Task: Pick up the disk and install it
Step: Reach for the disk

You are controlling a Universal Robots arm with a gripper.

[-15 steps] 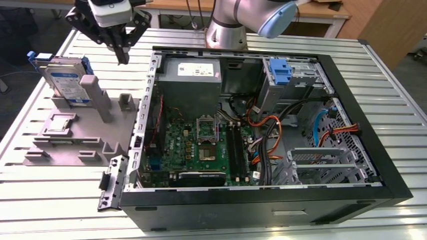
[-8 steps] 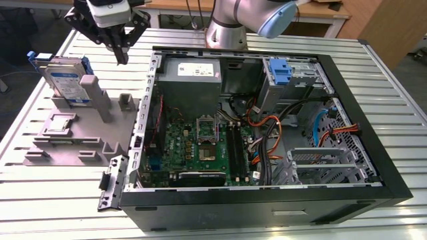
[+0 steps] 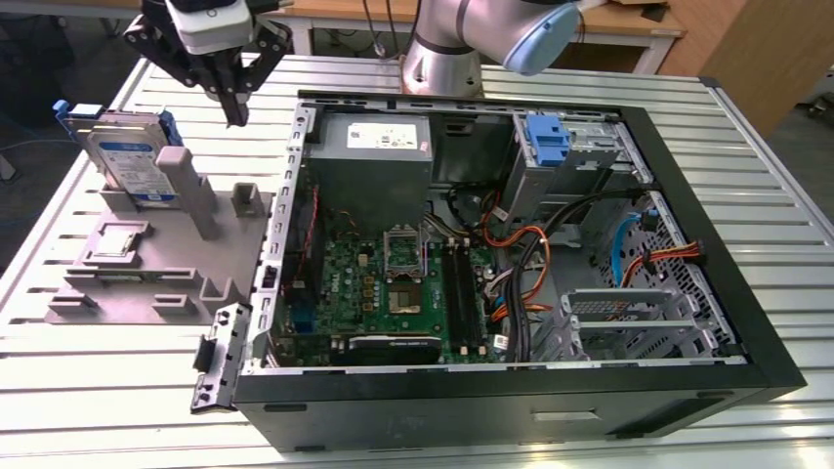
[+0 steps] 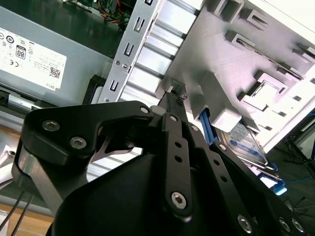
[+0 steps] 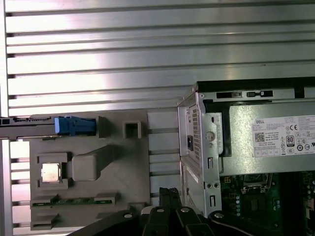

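The disk [image 3: 131,161] stands on edge in a slot of the grey holder [image 3: 144,259] at the exterior view's left, its white-and-blue label and blue bracket showing. In the first wrist view the disk [image 5: 74,126] appears edge-on; in the second wrist view the disk [image 4: 244,142] lies partly behind a grey post. My gripper [image 3: 237,115] hangs above the holder, a little toward the exterior view's right of the disk, between it and the computer case. Its fingers are shut together with nothing in them. The gripper [image 4: 173,96] tips also meet in the second wrist view.
An open black computer case [image 3: 729,322] lies on the slatted metal table [image 3: 769,156], with a motherboard, cables and a grey power supply [image 3: 375,137] inside. A blue clip [image 3: 548,142] sits in the drive bay. The holder also carries a chip [image 5: 50,173] and a memory stick.
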